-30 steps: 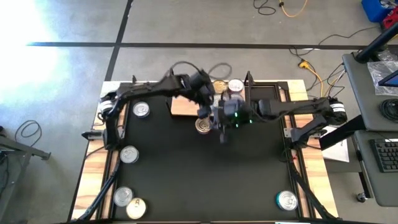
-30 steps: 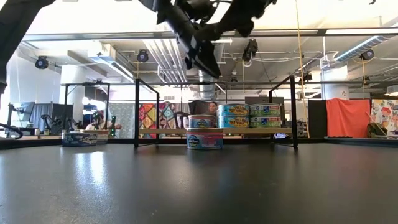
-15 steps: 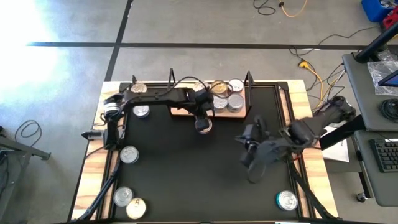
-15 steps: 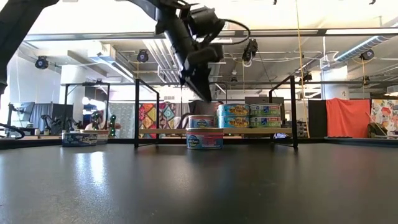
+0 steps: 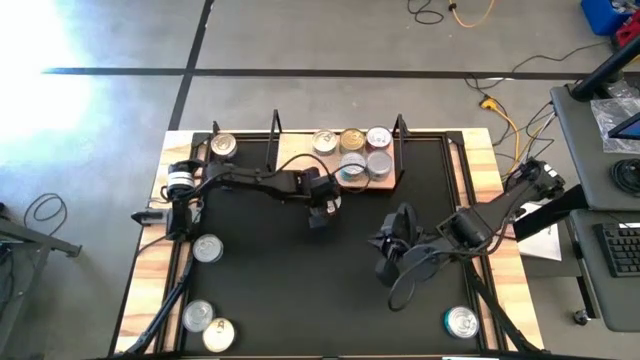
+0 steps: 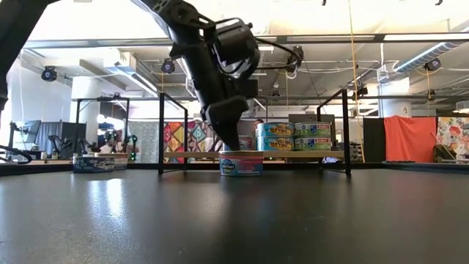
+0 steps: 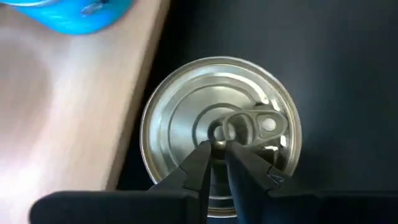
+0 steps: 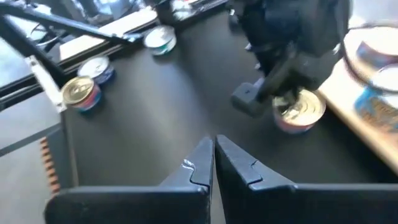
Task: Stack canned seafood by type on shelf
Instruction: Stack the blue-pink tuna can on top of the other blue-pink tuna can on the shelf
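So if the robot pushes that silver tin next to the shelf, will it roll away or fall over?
Probably neither. The tin is short and wide and sits flat on the table, so it should slide, not tip. Its shiny metal lid looks slippery, so the left gripper pressing on top might skid. It looks stiff, not squashy.

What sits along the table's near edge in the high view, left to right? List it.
Silver-lidded tin → gold-lidded tin → a long bare stretch of table → silver-lidded tin with a blue side.
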You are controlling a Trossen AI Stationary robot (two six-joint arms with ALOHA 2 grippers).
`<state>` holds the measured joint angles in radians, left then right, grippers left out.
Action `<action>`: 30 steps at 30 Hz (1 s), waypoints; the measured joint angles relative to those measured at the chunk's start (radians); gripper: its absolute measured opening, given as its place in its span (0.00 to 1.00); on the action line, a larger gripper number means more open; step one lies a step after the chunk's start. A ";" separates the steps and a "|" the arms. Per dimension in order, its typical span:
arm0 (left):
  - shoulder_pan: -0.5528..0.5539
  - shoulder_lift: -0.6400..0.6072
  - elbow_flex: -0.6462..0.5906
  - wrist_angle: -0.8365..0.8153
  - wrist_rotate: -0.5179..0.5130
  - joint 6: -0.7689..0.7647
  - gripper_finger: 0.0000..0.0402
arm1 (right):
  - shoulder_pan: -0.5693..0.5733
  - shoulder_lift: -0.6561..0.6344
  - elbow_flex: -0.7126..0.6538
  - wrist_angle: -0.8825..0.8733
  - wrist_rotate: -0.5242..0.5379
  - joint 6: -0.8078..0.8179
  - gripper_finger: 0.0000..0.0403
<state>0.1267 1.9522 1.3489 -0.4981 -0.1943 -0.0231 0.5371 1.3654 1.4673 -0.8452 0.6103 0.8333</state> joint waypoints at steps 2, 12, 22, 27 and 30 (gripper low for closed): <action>-0.019 -0.004 -0.016 0.004 0.034 -0.016 0.09 | 0.006 0.007 0.000 -0.002 -0.020 0.041 0.02; -0.272 -0.043 -0.050 0.006 0.089 -0.132 0.09 | 0.045 -0.005 0.000 -0.117 -0.108 -0.004 0.02; -0.438 -0.073 0.036 -0.007 0.040 -0.410 0.09 | 0.081 -0.017 -0.010 -0.332 -0.148 -0.130 0.02; -0.454 -0.073 0.124 -0.136 0.027 -0.488 0.12 | 0.186 -0.017 -0.071 -0.438 -0.108 -0.053 0.02; -0.456 -0.073 0.191 -0.278 0.028 -0.522 0.14 | 0.235 -0.017 -0.121 -0.480 -0.063 0.071 0.02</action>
<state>-0.3294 1.8797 1.5396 -0.7763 -0.1661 -0.5456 0.7723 1.3483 1.3459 -1.3248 0.5472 0.9047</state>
